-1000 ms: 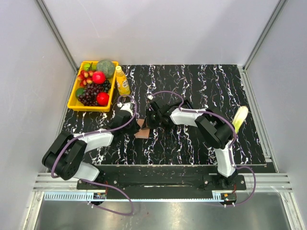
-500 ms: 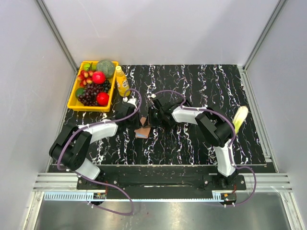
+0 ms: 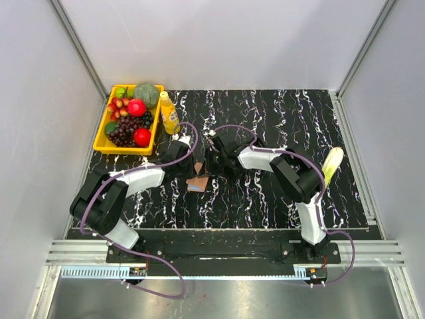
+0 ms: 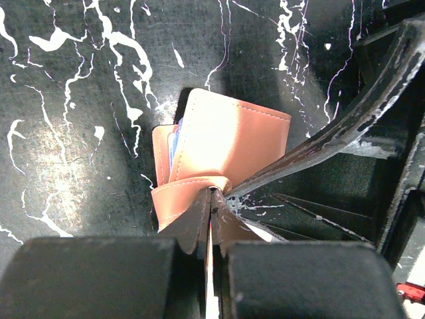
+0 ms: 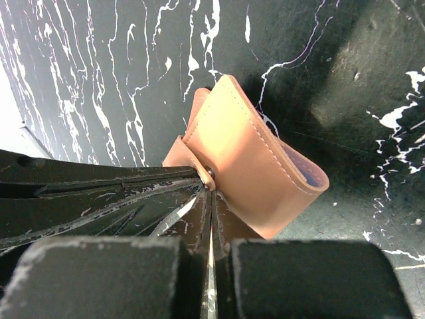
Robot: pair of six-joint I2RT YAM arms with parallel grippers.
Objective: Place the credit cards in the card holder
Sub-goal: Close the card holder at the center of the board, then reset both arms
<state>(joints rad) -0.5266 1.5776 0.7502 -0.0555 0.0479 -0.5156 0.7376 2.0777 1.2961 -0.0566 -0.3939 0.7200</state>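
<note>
Left wrist view, nearest first: the left gripper [image 4: 211, 199] has its jaws pressed together on a folded strap of the holder [image 4: 232, 139], at 6 o'clock in that picture. The right gripper [image 5: 211, 189] is clamped the same way on the edge by the snap, so both arms pinch one small thing from opposite sides.

That is the main risk, as I judge it. If the arms pull unevenly, the soft flap could slip from one pinch, or the holder could twist and spill what sits inside. Both pinches take only a thin bite of material, and too hard a tug could strain the snap.

The holder is tan-brown and leather-look, with pale stitching along its edges, folded over and gaping slightly. The edge of a pale bluish card [image 4: 174, 141] peeps out at its 9 o'clock side; how many are inside I cannot tell, nor whether the holder rests on the table [image 3: 279, 113].

From above, the holder lies between the grippers, just toward 9 o'clock from the table's middle. Farther off, at 10 o'clock, stand a yellow basket [image 3: 99, 147] and a bottle [image 3: 170, 113].
</note>
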